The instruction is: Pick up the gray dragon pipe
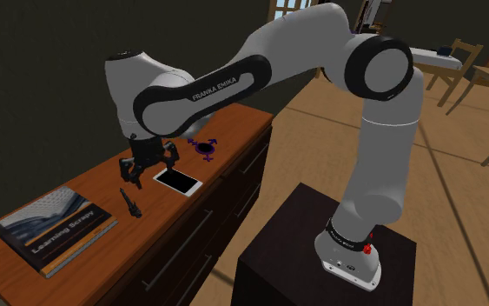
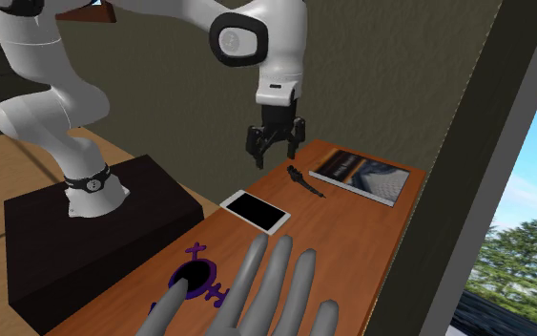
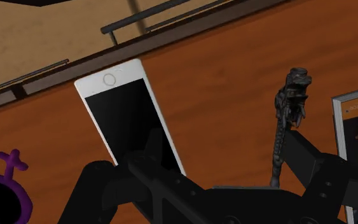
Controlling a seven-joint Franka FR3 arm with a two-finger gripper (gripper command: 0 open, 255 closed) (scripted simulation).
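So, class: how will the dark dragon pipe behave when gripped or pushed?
The dragon pipe looks slender and rigid: probably light, stiff. Lying flat on the smooth wooden top, it may pivot if nudged. Its knobbly head could snag.

The pipe (image 1: 132, 202) lies in a bare strip of the surface (image 1: 234, 130) between the phone (image 1: 178, 181) and the book (image 1: 51, 224), touching neither, and the air above it is open, with the claw (image 2: 274, 157) spread wide just over the phone side. A wall (image 2: 381, 86) closes off the surface's back edge, while the front edge is free. The gap on the phone side looks the wider one, though the angle makes that hard to judge.
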